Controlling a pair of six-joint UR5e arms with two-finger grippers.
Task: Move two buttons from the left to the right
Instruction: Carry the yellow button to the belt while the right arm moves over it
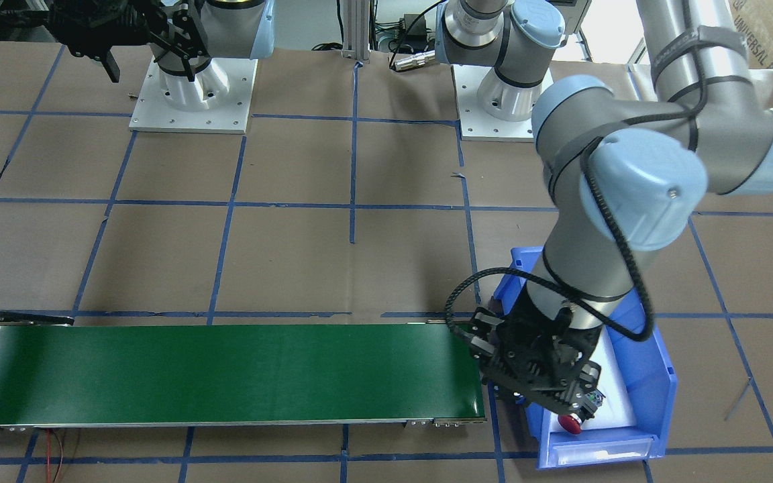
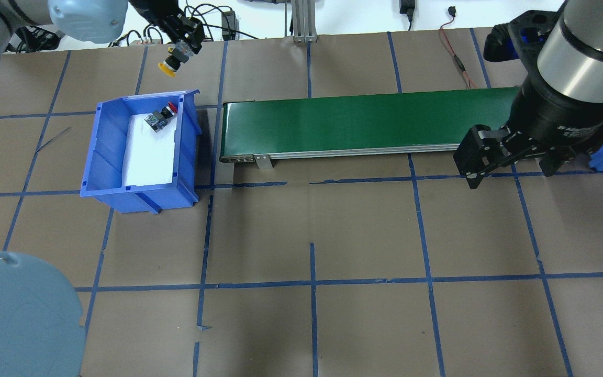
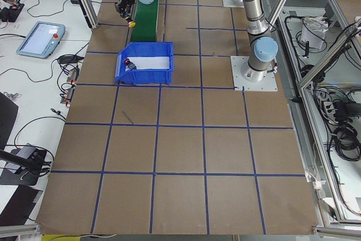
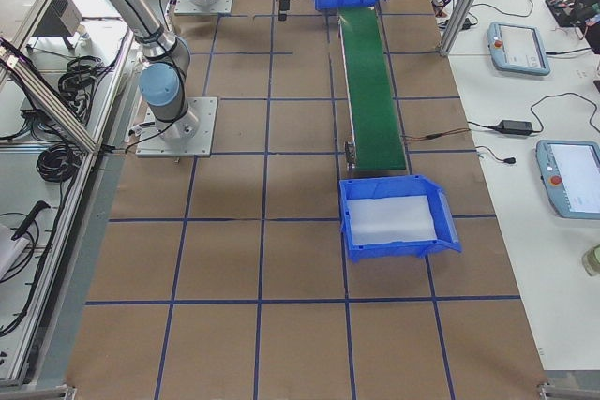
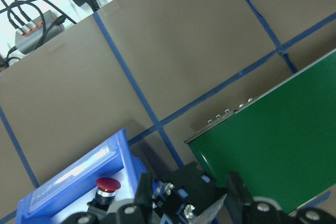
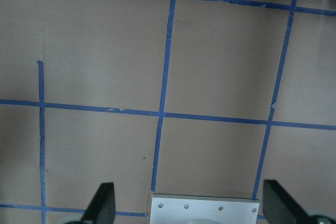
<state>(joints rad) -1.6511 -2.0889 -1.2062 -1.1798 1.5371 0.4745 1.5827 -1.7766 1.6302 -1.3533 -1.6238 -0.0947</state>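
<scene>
Overhead exterior, table (image 2: pixel 312 225): brown paper under a grid of blue tape.
Left arm (image 1: pixel 628 168): reaches out over the left bin, near the belt's end.
Right arm (image 2: pixel 573 63): poised above bare paper, clear of the belt.
Belt (image 2: pixel 364 123): green, long, running between the two bins.
Left bin (image 2: pixel 108 157): blue with a white lining, just beside the belt's left end.
Right bin (image 4: pixel 394 222): blue with a white lining, at the belt's right end.
Left gripper (image 2: pixel 181 44): raised above the left bin, fingers clamped narrow on the yellow button's body.
Right gripper (image 2: pixel 508 172): hangs over bare paper on the robot's side of the belt, fingers spread wide, nothing between them.
Yellow button (image 2: pixel 168 65): in the left gripper, clear of the bin, cap pointing down.
Red button (image 2: pixel 161 118): lies on its side on the left bin's lining, at the far end.
</scene>
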